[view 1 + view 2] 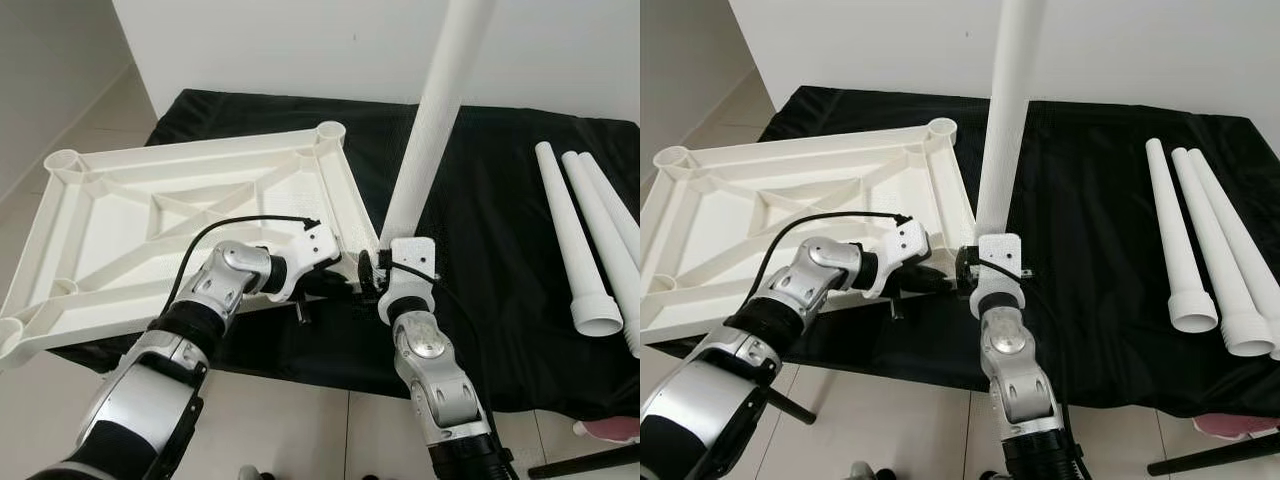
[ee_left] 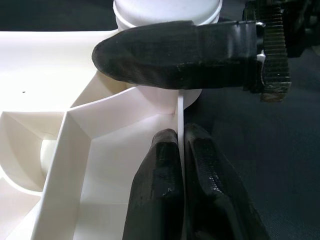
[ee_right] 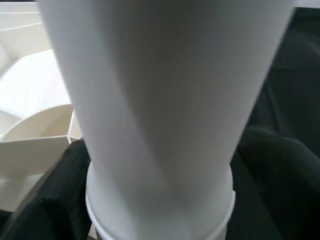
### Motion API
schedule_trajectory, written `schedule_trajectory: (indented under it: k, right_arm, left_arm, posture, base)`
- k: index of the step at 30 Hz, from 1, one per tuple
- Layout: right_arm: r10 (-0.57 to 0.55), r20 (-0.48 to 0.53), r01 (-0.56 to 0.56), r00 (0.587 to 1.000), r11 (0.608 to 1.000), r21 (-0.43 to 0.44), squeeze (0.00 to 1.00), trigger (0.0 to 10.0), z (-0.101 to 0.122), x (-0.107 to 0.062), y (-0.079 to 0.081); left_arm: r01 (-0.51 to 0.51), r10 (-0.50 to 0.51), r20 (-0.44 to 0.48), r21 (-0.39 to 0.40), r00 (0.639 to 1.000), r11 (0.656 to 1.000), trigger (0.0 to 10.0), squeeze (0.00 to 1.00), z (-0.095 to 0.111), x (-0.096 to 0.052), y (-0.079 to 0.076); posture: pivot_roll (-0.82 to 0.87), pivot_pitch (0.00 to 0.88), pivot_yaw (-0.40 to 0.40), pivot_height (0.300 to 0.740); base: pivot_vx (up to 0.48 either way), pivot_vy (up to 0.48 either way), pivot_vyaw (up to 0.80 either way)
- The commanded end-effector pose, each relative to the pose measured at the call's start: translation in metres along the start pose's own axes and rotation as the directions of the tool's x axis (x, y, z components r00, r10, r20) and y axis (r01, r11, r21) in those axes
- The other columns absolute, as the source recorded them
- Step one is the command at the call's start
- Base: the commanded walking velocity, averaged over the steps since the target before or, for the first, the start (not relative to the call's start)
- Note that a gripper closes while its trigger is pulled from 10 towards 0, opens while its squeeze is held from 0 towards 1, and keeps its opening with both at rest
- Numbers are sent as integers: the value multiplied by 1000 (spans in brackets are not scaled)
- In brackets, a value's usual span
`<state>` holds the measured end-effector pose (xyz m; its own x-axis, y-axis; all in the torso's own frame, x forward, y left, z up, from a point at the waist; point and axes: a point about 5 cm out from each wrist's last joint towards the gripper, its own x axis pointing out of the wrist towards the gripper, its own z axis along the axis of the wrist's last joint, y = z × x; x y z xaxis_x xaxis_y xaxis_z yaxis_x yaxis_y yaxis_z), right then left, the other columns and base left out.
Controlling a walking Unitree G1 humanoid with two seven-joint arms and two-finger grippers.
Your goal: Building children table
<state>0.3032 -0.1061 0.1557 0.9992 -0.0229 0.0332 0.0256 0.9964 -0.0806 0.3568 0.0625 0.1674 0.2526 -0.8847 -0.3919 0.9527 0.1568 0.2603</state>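
Plainly, the step in hand was seating the first leg. The white tabletop lay upside down on a black cloth, its ribbed underside up and a round socket at each corner. The right gripper held a long white table leg almost upright, its black fingers clamped on either side of the leg's wide end, right at the near corner socket of the tabletop. The left gripper steadied the frame beside it, its two fingers pressed together on a thin edge rib of the tabletop just next to that socket. Three more table legs lay side by side on the cloth, well apart to the right. Whether the leg's end was already inside the socket could not be told. The next move probably called for a straight downward push or twist, keeping the leg square to the socket while the left gripper resisted any tipping of the frame.
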Motion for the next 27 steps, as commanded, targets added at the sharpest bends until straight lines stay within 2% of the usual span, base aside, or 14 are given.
schedule_trajectory:
  k: [1, 3, 8, 19, 22, 27]
  right_arm:
    - [21, -56, -20, 998, 1000, 2, 0, 10000, -13, -3, -5]
    - [73, -17, -73, 997, 997, 11, 0, 10000, -6, -3, 0]
    - [122, 30, -123, 992, 992, 29, 0, 10000, 1, -4, 4]
    - [150, 82, -155, 985, 986, 58, 0, 10000, 9, -5, 5]
    - [156, 87, -161, 984, 985, 59, 0, 10000, 10, -5, 4]
    - [177, 115, -184, 978, 981, 57, 0, 10000, 15, -6, 6]
  left_arm:
    - [-181, 181, 134, -8, 974, 983, 10000, 0, 20, -10, 18]
    - [-180, 180, 136, -9, 974, 984, 10000, 0, 21, -10, 18]
    - [-178, 178, 138, -10, 974, 984, 10000, 0, 21, -10, 18]
    - [-154, 154, 138, -4, 978, 988, 10000, 0, 21, -9, 15]
    - [-128, 125, 114, 13, 985, 992, 10000, 0, 18, -7, 12]
    - [-87, 87, 16, 52, 996, 995, 10000, 0, 2, 7, -2]
  posture:
    - [-42, 138, 44, 740]
    - [-43, 138, 44, 740]
    - [-43, 139, 44, 740]
    - [-41, 143, 45, 740]
    - [-40, 146, 46, 740]
    - [-45, 151, 50, 740]
  base:
    - [0, 0, 0]
    - [0, 0, 0]
    - [0, 0, 0]
    - [0, 0, 0]
    - [0, 0, 0]
    - [0, 0, 0]
